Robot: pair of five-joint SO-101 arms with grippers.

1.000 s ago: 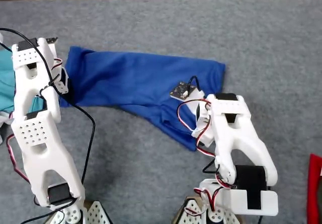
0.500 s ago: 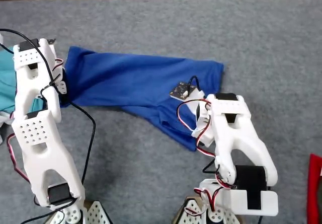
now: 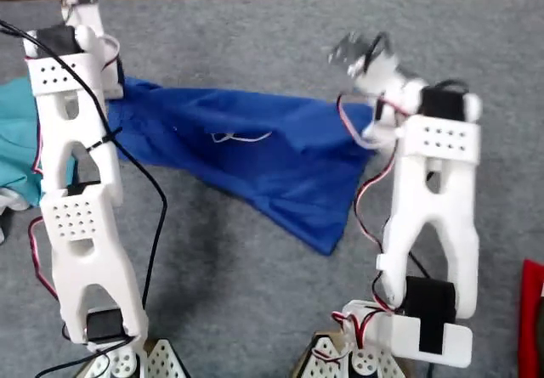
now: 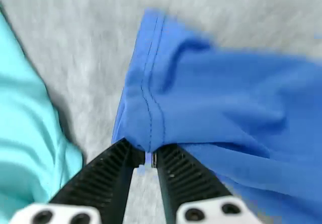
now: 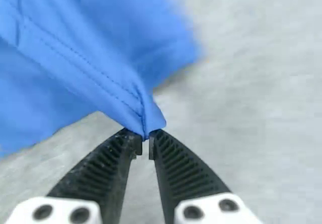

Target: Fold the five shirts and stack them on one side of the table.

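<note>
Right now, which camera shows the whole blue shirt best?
The high view: the blue shirt is stretched between both arms. The left wrist view shows a hem pinched in the left gripper; the right wrist view, a corner pinched in the right gripper.

Left arm (image 3: 68,166) and right arm (image 3: 433,191) extend forward, all 4 fingers (image 4: 113,168) clamped.

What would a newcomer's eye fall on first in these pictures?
A blue shirt stretches across the middle of the grey table, pinched at one end by the left gripper and at the other by the right gripper. A teal shirt lies at the table's edge beside the left arm.
</note>
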